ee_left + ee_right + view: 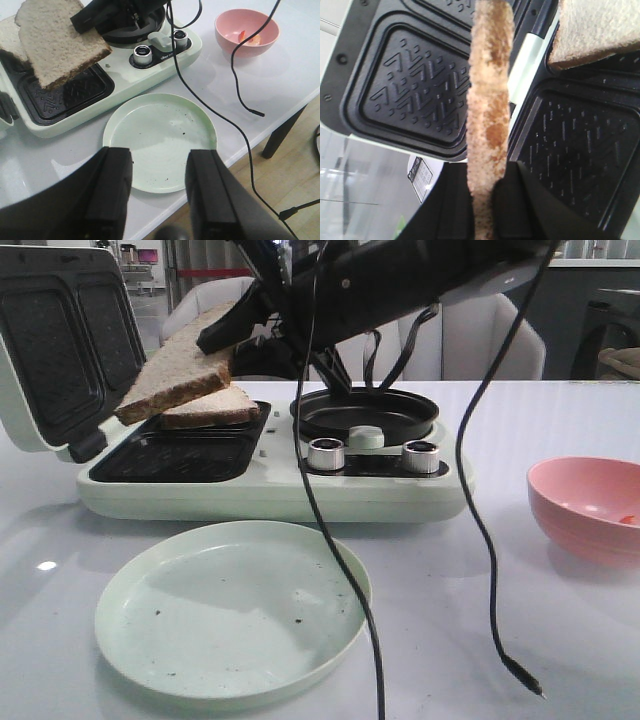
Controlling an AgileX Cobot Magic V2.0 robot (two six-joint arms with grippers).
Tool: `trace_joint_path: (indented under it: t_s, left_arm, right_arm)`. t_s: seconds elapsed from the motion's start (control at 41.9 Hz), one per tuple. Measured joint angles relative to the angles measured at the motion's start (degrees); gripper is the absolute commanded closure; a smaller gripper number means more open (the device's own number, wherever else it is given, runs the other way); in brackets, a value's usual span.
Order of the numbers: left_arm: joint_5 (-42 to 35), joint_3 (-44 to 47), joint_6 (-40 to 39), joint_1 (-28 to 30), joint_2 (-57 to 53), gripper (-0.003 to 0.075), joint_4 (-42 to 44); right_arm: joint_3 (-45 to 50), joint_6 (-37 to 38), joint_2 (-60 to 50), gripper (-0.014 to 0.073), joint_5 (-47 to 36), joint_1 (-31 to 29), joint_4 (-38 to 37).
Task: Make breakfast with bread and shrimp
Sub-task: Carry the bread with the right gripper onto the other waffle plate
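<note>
My right gripper (pixel 222 335) is shut on one edge of a bread slice (pixel 175 375) and holds it tilted in the air over the sandwich maker's dark grill plates (pixel 180 455). In the right wrist view the slice (pixel 489 100) shows edge-on between the pads of that gripper (pixel 492 200). A second bread slice (pixel 210 408) lies flat on the far grill plate, partly under the raised one. The shrimp (pixel 248 38) lies in the pink bowl (pixel 225 30) at the right. My left gripper (pixel 159 175) hangs open, holding nothing.
The pale green sandwich maker (pixel 270 490) has its lid (pixel 60 340) open at the left, a round black pan (pixel 365 412) and two silver knobs (pixel 325 454) on its right half. Two black cables (pixel 340 540) dangle in front. The table's edge (pixel 280 115) runs just on the near side of the plate.
</note>
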Motion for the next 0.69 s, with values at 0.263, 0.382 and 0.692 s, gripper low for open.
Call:
trace_joint_path:
  t_s: [0.263, 0.382, 0.692]
  left_arm:
    - [0.0, 0.0, 0.0, 0.0, 0.0, 0.0393, 0.0]
    - [0.0, 0.0, 0.0, 0.0, 0.0, 0.0393, 0.0]
    - [0.0, 0.0, 0.0, 0.0, 0.0, 0.0393, 0.0]
  right_arm:
    - [-1.87, -0.28, 4.66, 0.0278, -0.47, 1.25, 1.21]
    - [-1.87, -0.28, 4.66, 0.0122, -1.23, 1.25, 1.41]
    - [-1.87, -0.28, 3.53, 0.0202, -1.58, 0.08, -1.89]
